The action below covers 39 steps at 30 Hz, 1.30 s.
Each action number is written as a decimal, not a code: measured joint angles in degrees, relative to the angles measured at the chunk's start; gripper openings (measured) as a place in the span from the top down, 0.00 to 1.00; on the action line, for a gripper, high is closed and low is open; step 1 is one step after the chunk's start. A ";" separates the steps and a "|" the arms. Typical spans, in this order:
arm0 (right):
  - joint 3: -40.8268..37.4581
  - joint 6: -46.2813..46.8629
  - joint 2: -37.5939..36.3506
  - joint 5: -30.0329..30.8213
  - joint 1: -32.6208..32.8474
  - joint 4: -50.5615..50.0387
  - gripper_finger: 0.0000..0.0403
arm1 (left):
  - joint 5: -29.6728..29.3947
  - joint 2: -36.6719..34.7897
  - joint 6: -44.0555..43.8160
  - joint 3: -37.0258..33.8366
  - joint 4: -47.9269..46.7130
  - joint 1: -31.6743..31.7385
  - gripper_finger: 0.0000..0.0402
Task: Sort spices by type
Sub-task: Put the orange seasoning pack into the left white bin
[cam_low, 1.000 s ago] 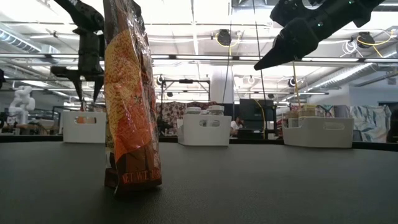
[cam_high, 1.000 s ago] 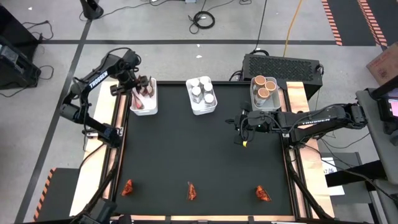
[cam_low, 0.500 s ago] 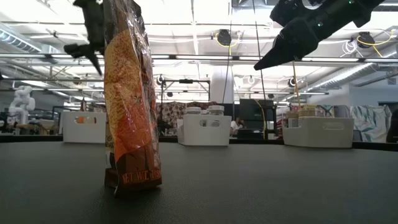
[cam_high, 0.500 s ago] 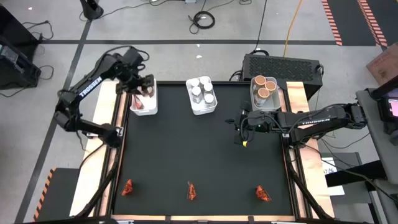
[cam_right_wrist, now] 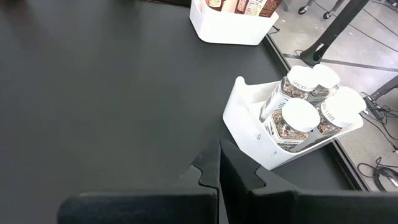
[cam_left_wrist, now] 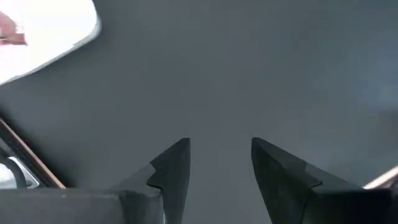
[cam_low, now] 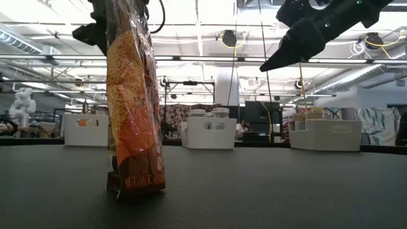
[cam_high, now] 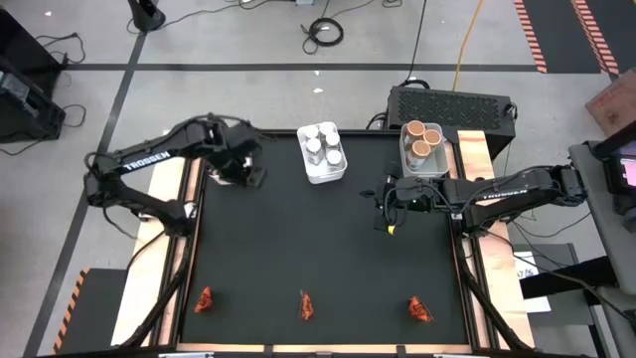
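Observation:
Three red-orange sachets stand along the near edge (cam_high: pixel 204 298), (cam_high: pixel 306 306), (cam_high: pixel 420 310); one of them fills the low view (cam_low: pixel 133 102). My left gripper (cam_high: pixel 246 171) hangs open and empty over bare mat just beside the left white bin (cam_left_wrist: pixel 43 31), which holds sachets (cam_right_wrist: pixel 242 5). White-lidded jars (cam_right_wrist: pixel 301 115) fill the middle bin (cam_high: pixel 321 152), and tan-topped tubs (cam_high: pixel 421 139) sit in the right bin. My right gripper (cam_high: pixel 383 206) is shut, raised over the mat near the tub bin.
The three white bins stand in a row along the far edge. Black mat stretches between them and the sachets at the near edge. Wooden rails border the mat left and right. A black box (cam_high: pixel 452 101) sits behind the tub bin.
My left gripper has risen from just above the sachet bin and swung off it toward the table's right and near side, now over bare mat. The right arm has kept still, and the sachets at the near edge have not moved.

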 joint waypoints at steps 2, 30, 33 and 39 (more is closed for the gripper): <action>0.02 0.00 0.01 0.00 0.00 0.00 1.00 | -0.35 -0.01 1.91 -0.01 -0.47 -3.34 0.57; 0.00 0.00 -0.01 0.00 0.02 0.00 1.00 | 10.28 0.55 5.64 -3.76 -4.70 -41.12 0.57; 0.01 0.00 0.00 0.00 0.02 0.00 1.00 | 10.60 0.58 1.24 -3.76 -4.76 -46.01 0.57; 0.02 0.00 -0.01 0.00 0.02 0.00 1.00 | 10.14 0.58 -7.00 -3.76 -4.74 -54.20 0.57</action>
